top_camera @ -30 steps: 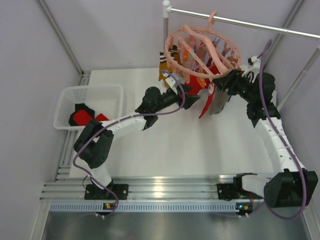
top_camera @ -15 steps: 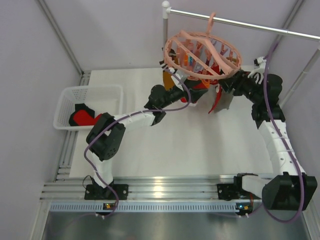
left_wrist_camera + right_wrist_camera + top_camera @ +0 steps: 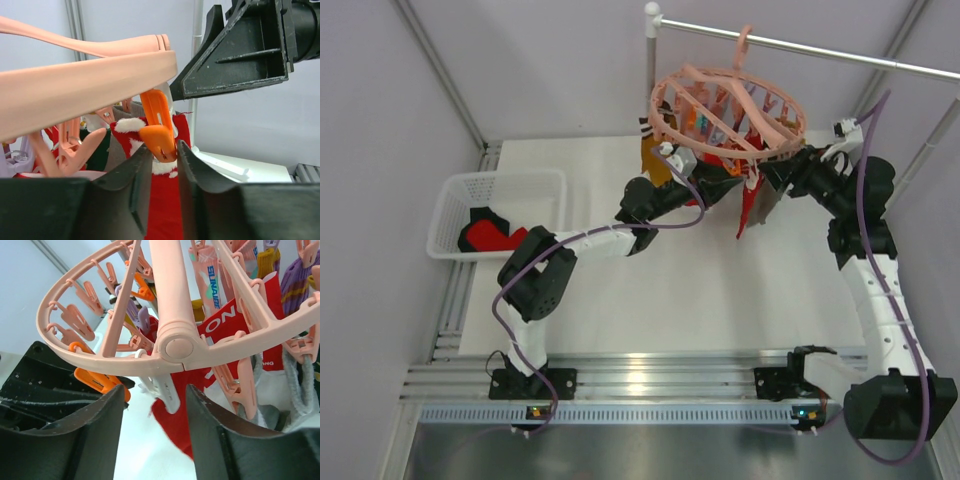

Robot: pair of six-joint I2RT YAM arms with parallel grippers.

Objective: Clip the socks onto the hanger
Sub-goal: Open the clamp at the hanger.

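Note:
The salmon-pink hanger (image 3: 725,105) hangs by its hook from a metal rail. Several socks hang from its clips, among them a red sock (image 3: 748,206). My left gripper (image 3: 725,178) is under the ring. In the left wrist view it (image 3: 165,155) is shut on an orange clip (image 3: 159,134), with a red, white-trimmed sock (image 3: 167,200) behind. My right gripper (image 3: 772,172) is at the ring's right underside. In its wrist view it (image 3: 155,395) is open, its jaws either side of a white clip (image 3: 162,389) under the hanger ring (image 3: 172,347), without touching it.
A white mesh basket (image 3: 455,190) at the left of the table holds a red sock (image 3: 485,237) and a black sock (image 3: 490,215). The rail (image 3: 820,50) and its upright post (image 3: 651,65) stand at the back. Grey walls close in on both sides.
My left gripper has risen to the right, up under the ring. The hanger has swung back from its tilt. My right gripper has moved up and right a little.

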